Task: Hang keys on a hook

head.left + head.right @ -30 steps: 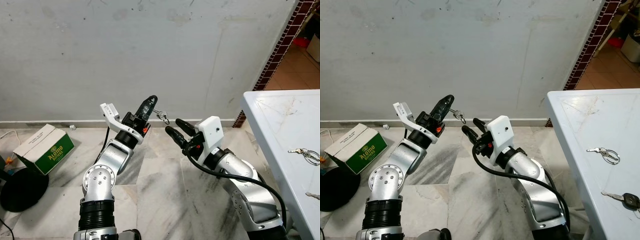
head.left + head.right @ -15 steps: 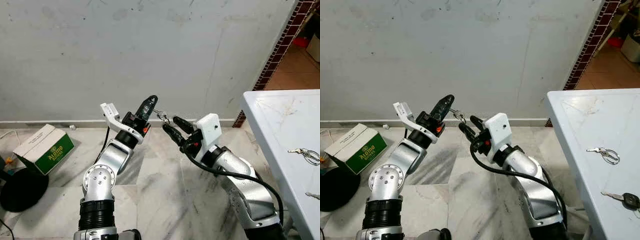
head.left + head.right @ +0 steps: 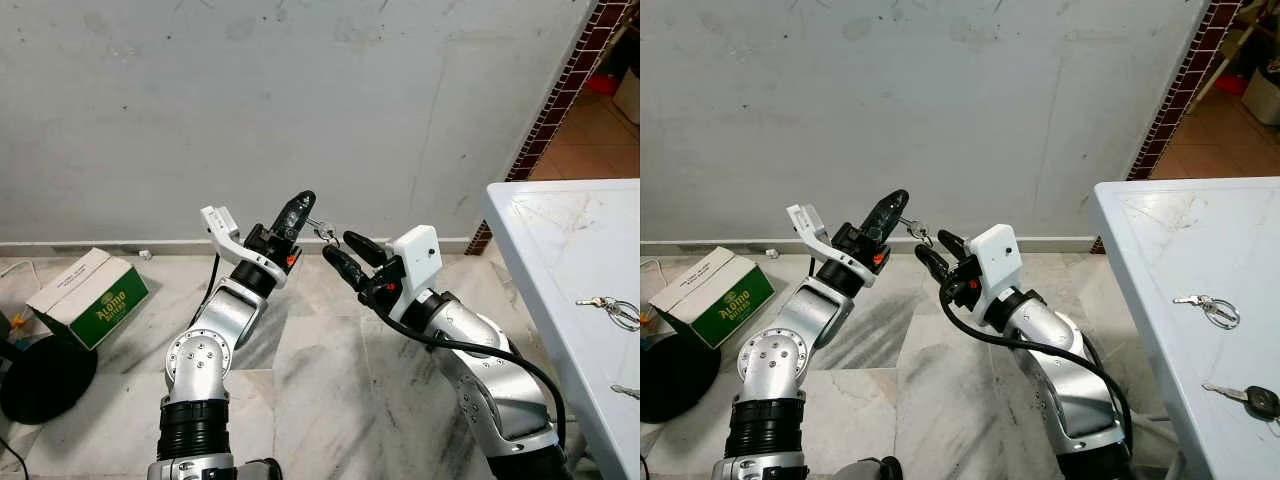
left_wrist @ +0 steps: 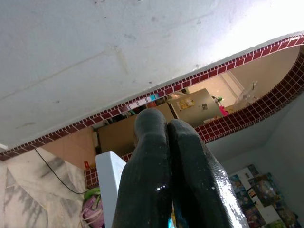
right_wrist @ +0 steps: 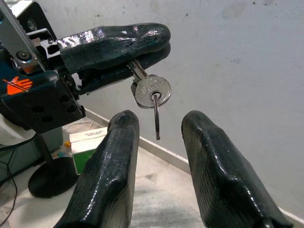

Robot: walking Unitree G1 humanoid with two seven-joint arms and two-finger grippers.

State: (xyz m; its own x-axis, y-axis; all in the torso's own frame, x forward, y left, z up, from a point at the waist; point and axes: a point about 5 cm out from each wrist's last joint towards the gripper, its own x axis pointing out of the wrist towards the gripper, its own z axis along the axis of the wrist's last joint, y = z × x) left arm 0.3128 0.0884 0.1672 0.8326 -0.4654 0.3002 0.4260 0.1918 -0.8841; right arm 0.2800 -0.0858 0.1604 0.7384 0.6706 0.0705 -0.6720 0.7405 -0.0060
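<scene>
My left gripper (image 3: 302, 202) is raised before the grey wall, shut on the blade of a silver key (image 3: 323, 232). The key's round head and its thin ring (image 5: 156, 119) hang out from the side of the fingers, behind the tips. My right gripper (image 3: 340, 246) is open, just below and to the right of the key. In the right wrist view its two black fingers (image 5: 121, 142) stand either side of the dangling ring, apart from it. The left wrist view has the left gripper (image 4: 166, 124) pressed together, with the key hidden from it. I see no hook.
A white table (image 3: 560, 250) stands at the right, with a bunch of keys (image 3: 610, 308) and a black-headed key (image 3: 1252, 399) on it. A green and white box (image 3: 88, 295) and a black round base (image 3: 40, 378) lie on the marble floor at the left.
My right gripper has risen and moved left, closing in under the key that hangs from the left gripper. The left arm has stayed still.
</scene>
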